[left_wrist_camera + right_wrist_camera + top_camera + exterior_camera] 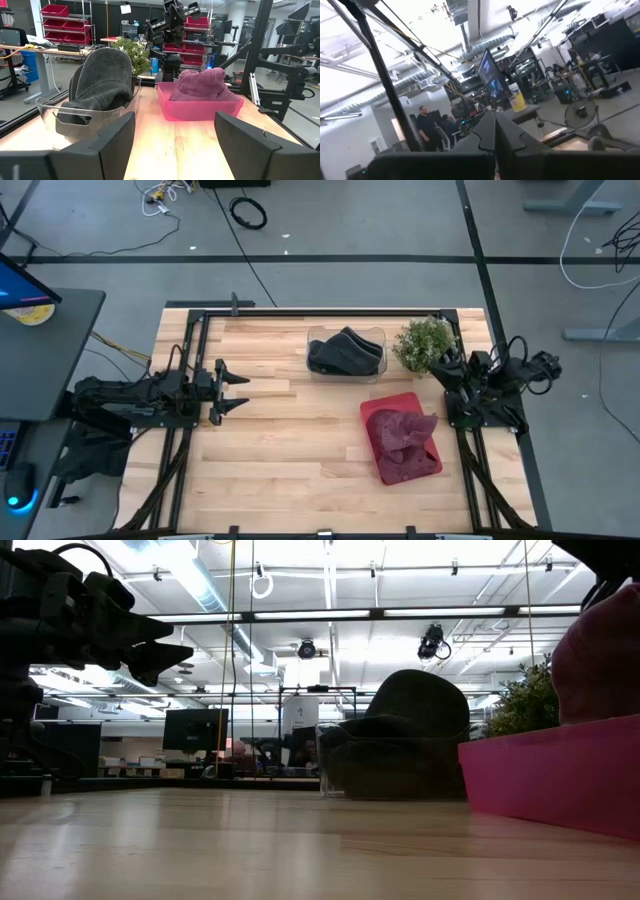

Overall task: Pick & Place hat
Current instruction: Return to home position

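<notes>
A dark grey hat (345,350) sits in a clear bin (377,366) at the table's far middle, its crown (102,70) rising above the rim. A maroon hat (402,435) lies in a pink tray (378,408) at the right; it also shows in the left wrist view (200,84). My left gripper (236,390) hovers open and level at the table's left, pointing toward both hats, with nothing between its fingers (117,145). My right gripper (495,134) is shut and empty, tilted upward at the folded right arm (490,385) by the table's right edge.
A small potted plant (425,342) stands at the far right, next to the clear bin and close to the right arm. Bare wooden table top (280,450) lies between the left gripper and the two containers.
</notes>
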Action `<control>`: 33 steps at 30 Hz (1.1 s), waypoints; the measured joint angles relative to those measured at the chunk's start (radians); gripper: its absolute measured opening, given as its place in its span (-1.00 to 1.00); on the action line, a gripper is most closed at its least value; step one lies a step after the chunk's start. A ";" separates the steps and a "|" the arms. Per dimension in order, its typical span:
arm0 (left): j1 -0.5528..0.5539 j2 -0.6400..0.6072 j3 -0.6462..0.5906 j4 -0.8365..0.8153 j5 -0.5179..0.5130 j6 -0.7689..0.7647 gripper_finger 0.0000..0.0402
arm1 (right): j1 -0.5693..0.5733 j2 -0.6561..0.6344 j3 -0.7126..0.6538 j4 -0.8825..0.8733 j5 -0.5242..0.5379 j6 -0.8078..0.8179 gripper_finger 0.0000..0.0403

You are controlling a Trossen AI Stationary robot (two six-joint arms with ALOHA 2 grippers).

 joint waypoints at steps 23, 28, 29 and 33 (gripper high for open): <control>0.000 0.000 0.000 -0.001 0.000 0.000 0.38 | -0.403 0.000 0.000 -0.053 -0.406 0.088 -1.00; 0.000 0.000 0.000 -0.001 -0.001 0.000 0.38 | -0.404 0.000 0.000 -0.078 -0.404 0.051 -1.00; 0.000 0.000 0.000 -0.001 -0.001 0.000 0.38 | -0.404 0.000 -0.002 -0.081 -0.405 0.046 -1.00; 0.000 0.000 0.000 -0.001 -0.001 0.000 0.38 | -0.404 0.000 -0.048 -0.015 -0.410 0.029 -1.00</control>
